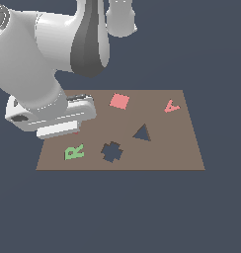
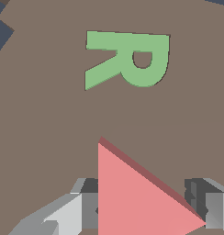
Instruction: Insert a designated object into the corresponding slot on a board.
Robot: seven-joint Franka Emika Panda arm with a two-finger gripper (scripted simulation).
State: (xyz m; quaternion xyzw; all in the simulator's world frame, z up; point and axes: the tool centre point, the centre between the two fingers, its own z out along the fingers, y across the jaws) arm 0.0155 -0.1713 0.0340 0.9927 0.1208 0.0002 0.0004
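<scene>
Straddling the red triangular block (image 2: 137, 197), the gripper (image 2: 146, 209) has its fingers (image 2: 63, 215) closed on either side, holding it. The block is held above the board (image 1: 181, 148) near the green R (image 1: 74, 151), with the triangular slot (image 1: 141, 133) toward three o'clock in the exterior view. A grip on slanted edges could squeeze the block out or twist it, so it would jam at the slot.
</scene>
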